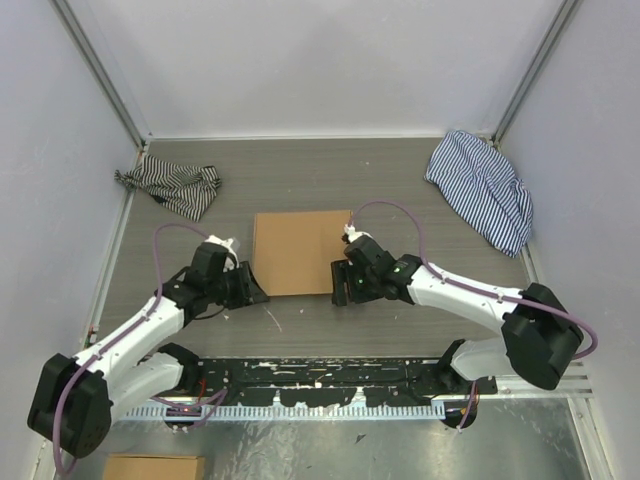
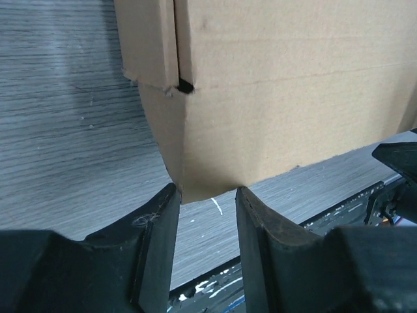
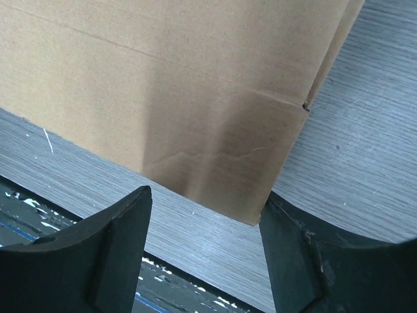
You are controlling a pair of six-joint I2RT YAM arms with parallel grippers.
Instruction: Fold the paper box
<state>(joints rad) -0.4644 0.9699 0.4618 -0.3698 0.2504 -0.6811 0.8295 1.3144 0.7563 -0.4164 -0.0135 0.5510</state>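
Paper box: we see the paper box (image 1: 295, 250) lying flat in the middle of the surface (image 1: 300, 180), a brown rectangle with its long edges running from 9 to 3 o'clock.

Left gripper: the left gripper (image 1: 250, 287) is at 7 o'clock from the box, at the near left corner. In the left wrist view its two fingers (image 2: 156, 241) stand apart. The rounded corner of the box (image 2: 280, 98) comes just between their tips, so we call the left gripper (image 2: 206, 191) open and not clamped on it.

Right gripper: the right gripper (image 1: 342, 288) is at 5 o'clock from the box, at the near right corner. In the right wrist view the fingers (image 3: 124, 248) are wide apart. The corner of the box (image 3: 163, 98) lies between them, nearer to the right-hand finger (we cannot tell if it touches).

Box details: a slit (image 2: 179, 81) with a narrow flap beside it shows in the left wrist view.

Cloths: one striped cloth (image 1: 170, 185) lies at 10 o'clock of the surface, and a second blue-striped cloth (image 1: 483, 188) at 2 o'clock. Both are well apart from the box.
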